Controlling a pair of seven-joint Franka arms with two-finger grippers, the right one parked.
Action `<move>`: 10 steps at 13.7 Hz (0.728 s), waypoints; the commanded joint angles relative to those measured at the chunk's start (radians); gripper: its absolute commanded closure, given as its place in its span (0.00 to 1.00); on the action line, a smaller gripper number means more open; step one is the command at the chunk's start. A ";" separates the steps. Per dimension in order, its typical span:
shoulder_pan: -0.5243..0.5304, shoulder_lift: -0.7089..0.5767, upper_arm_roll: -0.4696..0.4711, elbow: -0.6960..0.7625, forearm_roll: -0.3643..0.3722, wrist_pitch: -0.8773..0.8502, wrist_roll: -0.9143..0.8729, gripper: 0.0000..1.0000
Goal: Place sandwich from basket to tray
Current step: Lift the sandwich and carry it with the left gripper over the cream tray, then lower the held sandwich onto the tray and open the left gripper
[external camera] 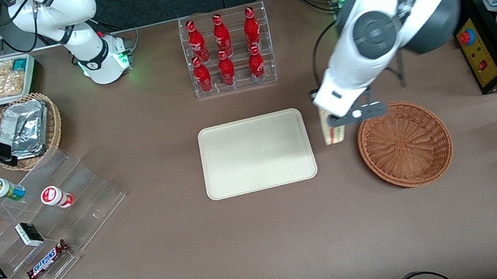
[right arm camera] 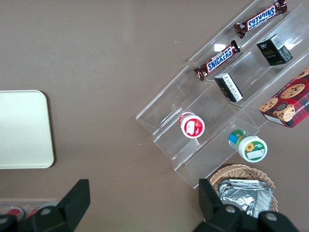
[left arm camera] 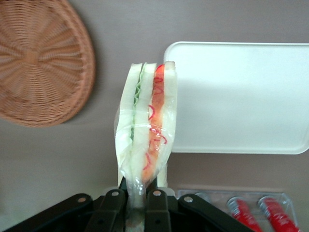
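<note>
- Left arm's black two-finger gripper [left arm camera: 137, 198] is clamped on the clear-wrapped triangular white-bread sandwich [left arm camera: 147, 125], which hangs in the air btwn the round reddish-brown wicker basket [external camera: 404, 143] & the flat cream rectangular tray [external camera: 257, 153].
- Tray lies just beside the sandwich, toward the parked arm's end; a short sideways carry looks enough.
- Sandwich's long axis points away from the fingers; red-pink & green filling stripes show.

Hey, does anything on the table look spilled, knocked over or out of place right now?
Nothing stands out. The sandwich is off the table, pinched in the gripper above the gap between the basket and the tray. Both of those lie flat with nothing in them, and no spill shows.
</note>
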 commanded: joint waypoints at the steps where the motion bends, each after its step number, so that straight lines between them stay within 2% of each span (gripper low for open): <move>1: -0.065 0.099 0.006 0.036 -0.009 0.082 -0.035 1.00; 3: -0.078 0.154 0.006 0.047 -0.011 0.109 -0.064 1.00; 5: -0.131 0.246 0.006 0.125 0.000 0.136 -0.137 1.00; 8: -0.160 0.362 0.008 0.222 0.000 0.159 -0.153 1.00; 10: -0.191 0.383 0.009 0.234 0.003 0.162 -0.171 1.00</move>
